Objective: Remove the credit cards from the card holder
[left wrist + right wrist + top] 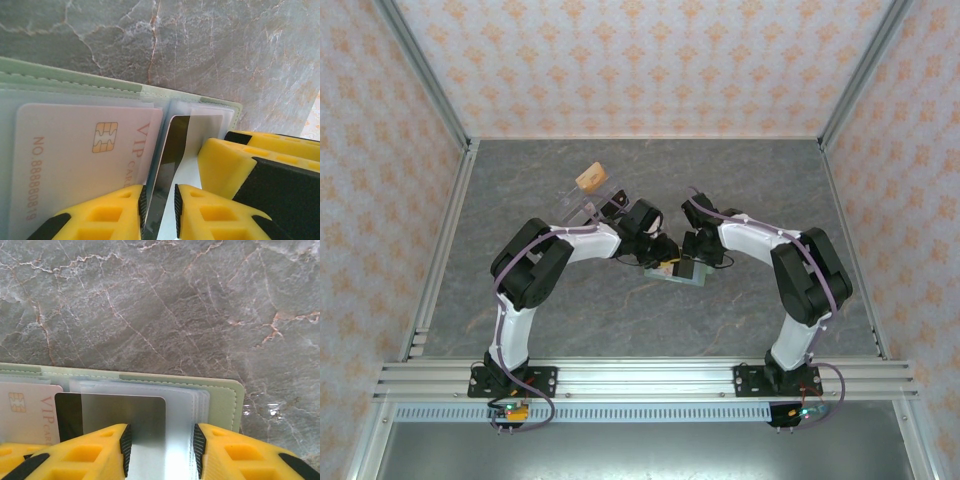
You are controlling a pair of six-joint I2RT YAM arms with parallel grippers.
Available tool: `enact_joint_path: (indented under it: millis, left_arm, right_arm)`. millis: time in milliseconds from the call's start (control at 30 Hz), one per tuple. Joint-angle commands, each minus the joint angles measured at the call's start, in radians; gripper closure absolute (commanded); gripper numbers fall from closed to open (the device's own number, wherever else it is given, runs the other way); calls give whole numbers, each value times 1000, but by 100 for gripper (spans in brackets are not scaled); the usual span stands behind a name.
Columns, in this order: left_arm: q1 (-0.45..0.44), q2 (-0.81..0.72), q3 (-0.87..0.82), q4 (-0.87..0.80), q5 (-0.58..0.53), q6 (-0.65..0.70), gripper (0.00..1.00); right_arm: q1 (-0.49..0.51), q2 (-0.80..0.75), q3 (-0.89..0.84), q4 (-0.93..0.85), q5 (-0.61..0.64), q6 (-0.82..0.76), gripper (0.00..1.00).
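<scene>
The sage-green card holder [686, 276] [55, 76] [222, 400] lies open on the grey table between both arms. A white VIP credit card [75, 165] [30, 415] sits in a clear sleeve. Beside it a dark credit card [167, 160] [125, 415] with a black stripe pokes part-way out of its sleeve. My left gripper [665, 262] [160, 210] stands narrowly open around that card's raised edge; the card leans on one pad, a slim gap shows at the other. My right gripper [693, 262] [160, 445] is open, its fingertips [227, 165] down on the sleeves.
A clear plastic tray [595, 200] with a tan piece [588, 178] stands at the back left, close behind the left arm. Metal frame rails and patterned walls bound the table. Bare marble-grey surface stretches beyond the holder.
</scene>
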State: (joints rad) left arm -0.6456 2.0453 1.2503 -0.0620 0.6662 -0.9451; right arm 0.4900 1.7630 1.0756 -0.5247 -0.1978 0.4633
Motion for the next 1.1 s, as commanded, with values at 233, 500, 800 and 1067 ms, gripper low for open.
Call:
enact_joint_path:
  millis: [233,500,800,1067]
  left_arm:
    - [-9,15,7,57,54,-9,82]
    - [-6,9,2,57,43,-11,89]
    - [-6,17,2,64,44,-16,84]
    - [-3,14,-4,63,28,-17,95]
  right_arm:
    - [7,39,10,9,-33,30,64]
    - [7,36,9,10,-31,31,67]
    - [5,28,4,17,-40,32,68]
    - [3,26,1,19,-42,34,68]
